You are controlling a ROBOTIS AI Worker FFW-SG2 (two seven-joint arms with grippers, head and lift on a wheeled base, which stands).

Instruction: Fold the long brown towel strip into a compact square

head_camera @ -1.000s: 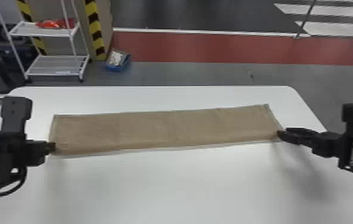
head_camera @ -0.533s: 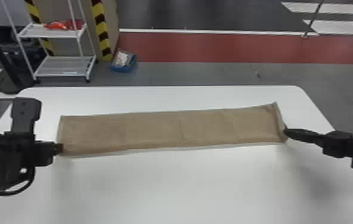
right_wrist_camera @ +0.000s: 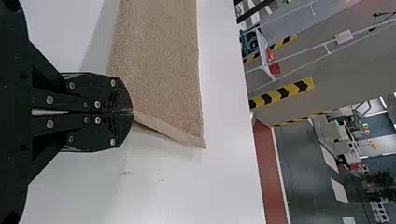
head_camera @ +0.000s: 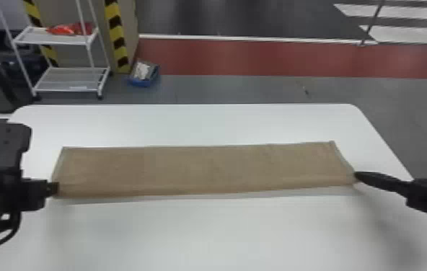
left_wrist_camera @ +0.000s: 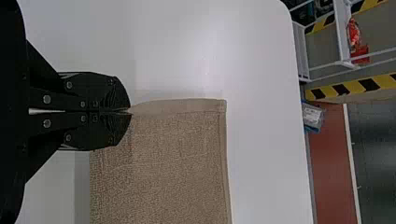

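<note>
Lengthwise across the middle of the bench (head_camera: pixel 187 126), between its left and right edges, the brown towel strip (head_camera: pixel 205 167). Clamped together on its near left corner, left gripper (head_camera: pixel 54 188), pointing inward; clamped likewise on its near right corner, right gripper (head_camera: pixel 357 176).

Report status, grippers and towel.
Left gripper shut on towel strip's left end; right gripper shut on its right end. Strip unfolded lengthwise across table. No obstruction seen.
</note>
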